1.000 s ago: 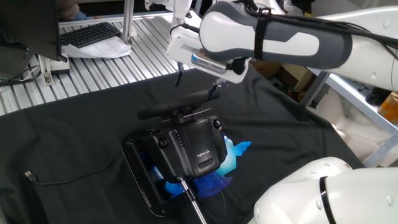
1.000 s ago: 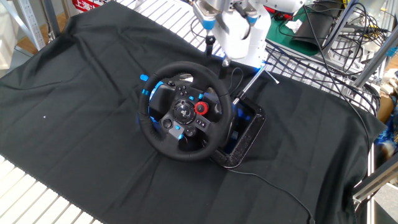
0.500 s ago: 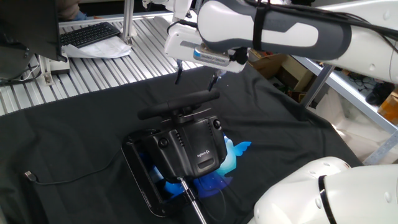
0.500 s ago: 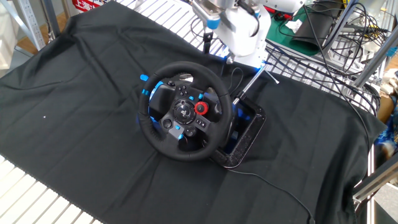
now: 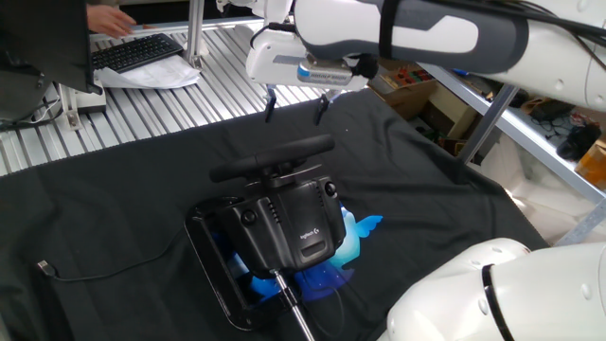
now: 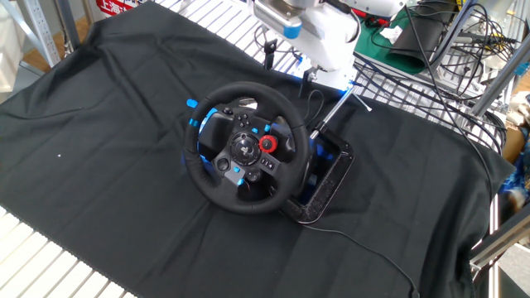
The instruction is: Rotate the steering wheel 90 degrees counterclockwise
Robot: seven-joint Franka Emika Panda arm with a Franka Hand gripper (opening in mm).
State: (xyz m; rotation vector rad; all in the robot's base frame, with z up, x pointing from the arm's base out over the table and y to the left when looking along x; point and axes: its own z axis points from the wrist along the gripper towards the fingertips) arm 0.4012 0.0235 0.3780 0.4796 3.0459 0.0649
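The steering wheel (image 5: 275,159) shows edge-on in one fixed view as a thin dark bar above its housing. The other fixed view shows the steering wheel (image 6: 192,157) as a full black rim around a hub with a red knob, with a small blue band at its upper left. My gripper (image 5: 295,108) hangs open above and behind the rim's far side, touching nothing. The same gripper (image 6: 286,68) is clear of the rim, with nothing between its two dark fingers.
The boxy black housing (image 5: 301,227) with a white logo sits in a flat black frame (image 5: 213,279) on the black cloth. A thin cable (image 5: 104,270) trails left. A keyboard (image 5: 137,52) and a person's hand (image 5: 109,17) are at the back left. A white robot base (image 5: 473,294) fills the front right.
My gripper has lifted up and drawn back from the far side of the wheel's rim, staying open. The wheel has not turned.
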